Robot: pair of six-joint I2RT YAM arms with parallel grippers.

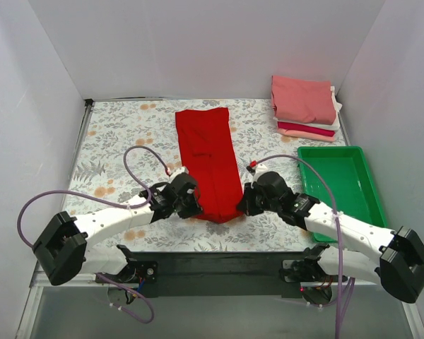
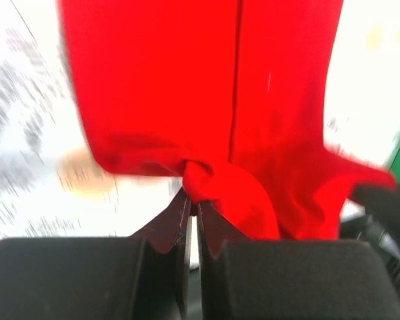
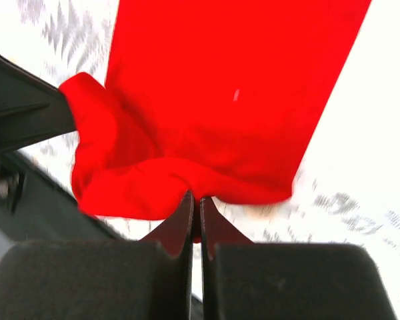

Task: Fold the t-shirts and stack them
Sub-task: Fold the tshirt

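White walls (image 1: 198,42) close in a desk (image 1: 120,127) covered with a floral print, seen from above with its near edge along the bottom of the frame. At lower centre the left hand (image 1: 196,207) and the right hand (image 1: 244,205) meet the near hem of the red t-shirt (image 1: 208,152) from either side, one at each bottom corner. The shirt lies as a long narrow strip running up the middle of the frame, its sleeves apparently already turned in. That makes the two corners the natural handles for carrying the hem up over the rest.

In its own wrist view the left hand (image 2: 193,200) is pinched tight on a bunched fold of red cloth, fingers all but touching. The right wrist view shows the same for the right hand (image 3: 195,200) — closed on the hem, which puckers and lifts off the desk around the grip. Holding both corners at once should keep the edge straight as it travels. My guess is that the fold in hand brings the hem toward the collar end.

Right of centre sits the green tray (image 1: 336,187), apart from the cloth. Farthest off, at upper right against the back wall, the stack (image 1: 307,113) waits — a salmon-pink t-shirt (image 1: 304,97) on top, with white, crimson and peach edges showing beneath. It sits well apart from the red shirt, presumably so the folding has room and the red one can join it afterwards.
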